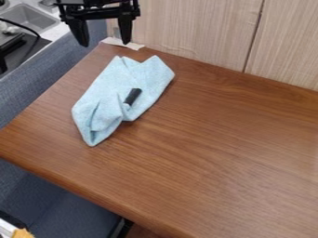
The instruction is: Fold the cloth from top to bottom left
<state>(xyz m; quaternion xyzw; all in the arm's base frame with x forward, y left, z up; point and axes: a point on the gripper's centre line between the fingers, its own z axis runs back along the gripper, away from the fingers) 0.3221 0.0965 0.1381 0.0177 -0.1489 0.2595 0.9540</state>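
The light-blue cloth lies rumpled and partly folded on the upper-left part of the wooden bench, below the black fingers in the camera view and apart from them. The fingers hang near the bench's far-left corner, spread wide and released, tips pointing down. The cloth's upper edge, with two raised peaks and a notch between them, is its part nearest to the fingers; from there the cloth runs down and to the left, narrowing to a blunt point at its lower end. Creases gather in its lower half. A short dark object rests at a slant on the cloth, right of its middle. A pale strip lies at the bench's far-left corner, close to the wood-grain panel
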